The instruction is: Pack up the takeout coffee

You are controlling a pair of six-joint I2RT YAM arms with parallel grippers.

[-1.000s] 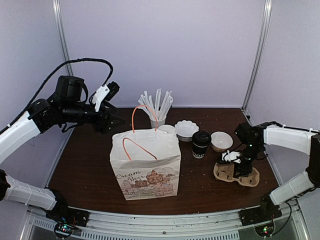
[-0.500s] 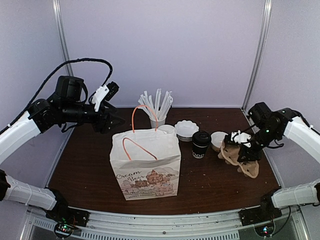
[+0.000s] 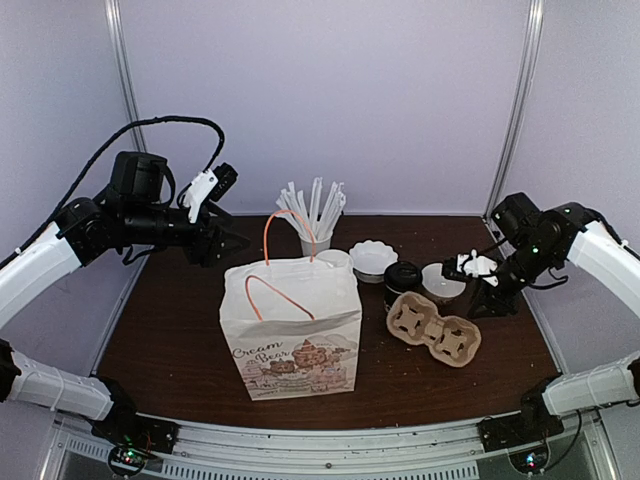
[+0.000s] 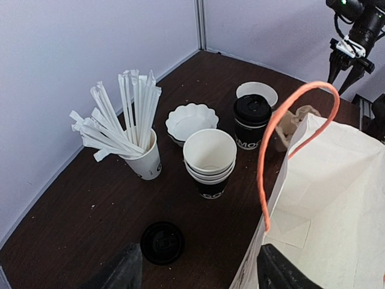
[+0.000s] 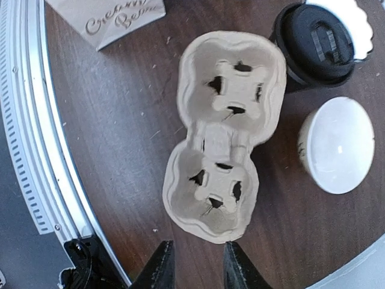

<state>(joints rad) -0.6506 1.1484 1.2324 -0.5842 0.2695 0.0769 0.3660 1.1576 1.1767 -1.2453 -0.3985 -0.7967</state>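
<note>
The takeout coffee (image 3: 402, 279), a black lidded cup, stands right of the white paper bag (image 3: 290, 325). It also shows in the left wrist view (image 4: 251, 120) and the right wrist view (image 5: 316, 45). A brown two-cup carrier (image 3: 433, 328) is in the air in front of the cup, hiding its lower part, and it fills the right wrist view (image 5: 219, 138). My right gripper (image 3: 488, 303) is partly shut and empty, just off the carrier's right end (image 5: 195, 268). My left gripper (image 3: 235, 240) is open and empty, above the bag's back left (image 4: 198, 277).
Behind the bag stand stacked white cups (image 4: 209, 156), a cup of wrapped straws (image 4: 141, 159) and a scalloped bowl (image 4: 191, 120). A small cream bowl (image 3: 442, 282) sits right of the coffee. A loose black lid (image 4: 162, 242) lies behind the bag. The table's metal rail (image 5: 30, 150) runs near the carrier.
My right gripper lifted the carrier, carried it left and let it go. The carrier is now in the air in front of the coffee. The left arm has not moved.
</note>
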